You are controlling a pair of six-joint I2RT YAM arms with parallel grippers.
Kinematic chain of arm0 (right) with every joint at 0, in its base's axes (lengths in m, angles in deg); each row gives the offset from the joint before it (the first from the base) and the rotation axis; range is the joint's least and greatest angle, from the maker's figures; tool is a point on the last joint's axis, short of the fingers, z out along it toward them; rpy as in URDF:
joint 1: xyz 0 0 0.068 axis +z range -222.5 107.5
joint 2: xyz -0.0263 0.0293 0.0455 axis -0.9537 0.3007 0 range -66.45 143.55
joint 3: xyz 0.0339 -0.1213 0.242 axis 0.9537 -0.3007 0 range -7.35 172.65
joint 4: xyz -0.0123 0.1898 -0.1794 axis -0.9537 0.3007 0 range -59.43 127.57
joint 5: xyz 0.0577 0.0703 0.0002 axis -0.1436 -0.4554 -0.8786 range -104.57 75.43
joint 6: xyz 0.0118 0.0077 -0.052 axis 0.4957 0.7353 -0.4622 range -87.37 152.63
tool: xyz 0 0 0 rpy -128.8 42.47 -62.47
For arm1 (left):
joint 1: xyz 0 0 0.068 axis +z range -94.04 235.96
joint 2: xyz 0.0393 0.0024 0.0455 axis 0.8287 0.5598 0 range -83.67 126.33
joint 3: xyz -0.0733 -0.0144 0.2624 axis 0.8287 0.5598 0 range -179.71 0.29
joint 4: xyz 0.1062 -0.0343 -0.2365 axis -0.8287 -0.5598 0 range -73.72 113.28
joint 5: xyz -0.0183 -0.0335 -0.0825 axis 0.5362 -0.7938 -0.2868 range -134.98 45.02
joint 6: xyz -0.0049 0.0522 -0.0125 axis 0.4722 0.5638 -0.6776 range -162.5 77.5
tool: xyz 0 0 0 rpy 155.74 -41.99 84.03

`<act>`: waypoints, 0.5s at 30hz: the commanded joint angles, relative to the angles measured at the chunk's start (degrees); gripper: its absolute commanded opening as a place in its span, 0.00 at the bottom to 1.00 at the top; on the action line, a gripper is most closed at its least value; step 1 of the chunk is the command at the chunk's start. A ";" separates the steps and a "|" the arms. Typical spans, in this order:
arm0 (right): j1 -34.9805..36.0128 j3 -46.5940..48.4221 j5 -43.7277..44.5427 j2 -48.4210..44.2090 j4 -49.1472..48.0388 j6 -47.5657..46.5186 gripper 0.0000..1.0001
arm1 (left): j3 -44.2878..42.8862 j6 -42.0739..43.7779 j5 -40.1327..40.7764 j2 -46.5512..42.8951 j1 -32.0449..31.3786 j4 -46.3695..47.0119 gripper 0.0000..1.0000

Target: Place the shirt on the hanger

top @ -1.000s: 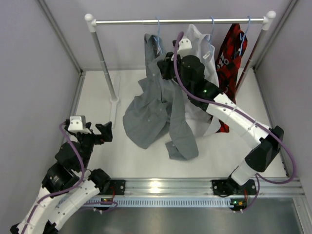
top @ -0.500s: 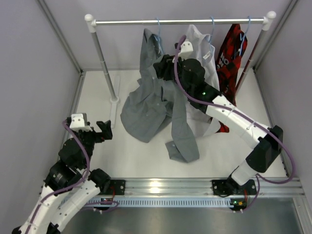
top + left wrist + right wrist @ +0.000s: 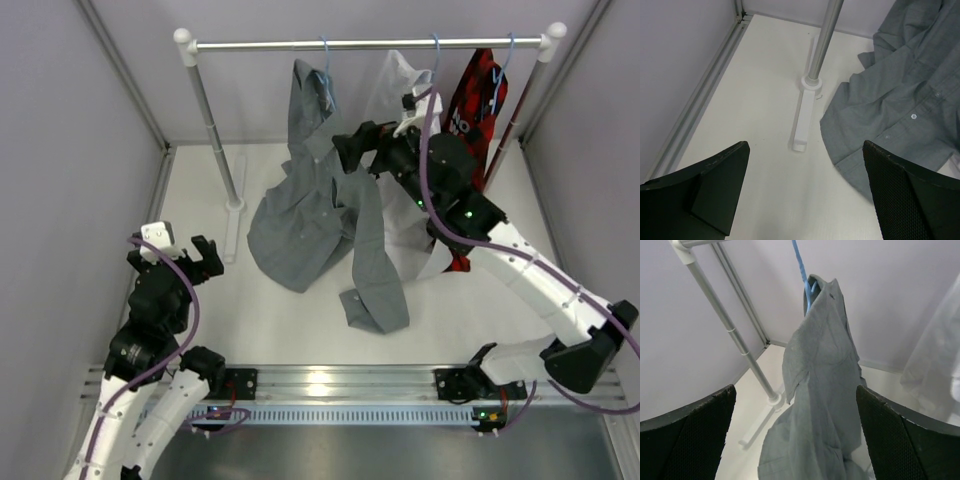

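One shirt [image 3: 318, 205]: draped from hanger [image 3: 800, 264] on rail [image 3: 370, 43], tail on desk [image 3: 270, 322].
Right fingers [image 3: 910, 440]: apart, near shirt, gripping nothing.
Left fingers [image 3: 912, 195]: apart, empty.

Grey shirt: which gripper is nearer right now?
Right. The right gripper hangs open just beside the upper half of the shirt; the left gripper sits open at the near left, apart from its hem.
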 commanded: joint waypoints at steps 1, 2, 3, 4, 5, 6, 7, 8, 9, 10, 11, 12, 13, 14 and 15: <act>-0.25 0.71 1.19 -6.14 6.80 -3.99 0.99 | -0.84 -1.27 3.46 0.70 1.15 1.46 0.98; -0.24 1.06 2.15 -8.15 11.70 -5.04 0.99 | -0.84 -1.44 4.44 0.44 1.15 1.20 0.98; -0.16 1.33 5.12 -9.22 14.44 -5.32 0.99 | -0.93 -1.79 5.41 0.44 1.24 0.59 0.98; -0.16 1.24 6.36 -10.45 16.99 -5.93 0.99 | -1.02 -1.97 6.29 0.26 1.24 0.23 0.98; -0.16 0.72 7.86 -13.42 19.11 -7.41 1.00 | -1.10 -2.06 6.99 0.17 1.24 0.06 0.98; -0.16 -1.37 11.18 -15.19 22.70 -7.78 0.99 | -1.02 -1.97 6.83 0.00 1.24 0.05 0.98; -0.24 -2.61 12.43 -17.12 24.30 -8.30 1.00 | -0.93 -1.89 6.56 -0.09 1.24 -0.03 0.98; -0.24 -3.76 13.57 -21.40 25.88 -9.96 1.00 | -1.02 -1.97 6.56 -0.09 1.24 -0.03 0.98; -0.16 -5.07 17.06 -23.45 29.12 -10.33 0.99 | -1.02 -1.89 6.56 -0.09 1.24 0.05 0.98; -0.16 -7.61 19.36 -25.90 30.45 -10.24 0.99 | -1.02 -1.89 6.39 0.00 1.24 0.05 0.98; -0.16 -8.94 21.47 -30.71 31.68 -10.15 1.00 | -1.10 -1.97 6.04 0.34 1.50 -0.03 0.98; -0.16 -10.43 24.89 -33.11 34.31 -10.15 0.99 | -1.11 -1.89 5.25 0.70 1.76 0.05 0.98; -0.16 -13.32 26.23 -35.66 35.38 -10.07 0.99 | -1.19 -1.80 4.37 1.13 2.20 0.23 0.98; -0.07 -14.83 27.37 -40.56 36.52 -9.98 0.99 | -0.85 -1.71 3.06 2.18 3.86 0.75 0.98; -0.16 -17.80 29.04 -42.96 37.66 -9.63 0.99 | -0.75 -1.27 -0.87 2.89 5.27 1.37 0.98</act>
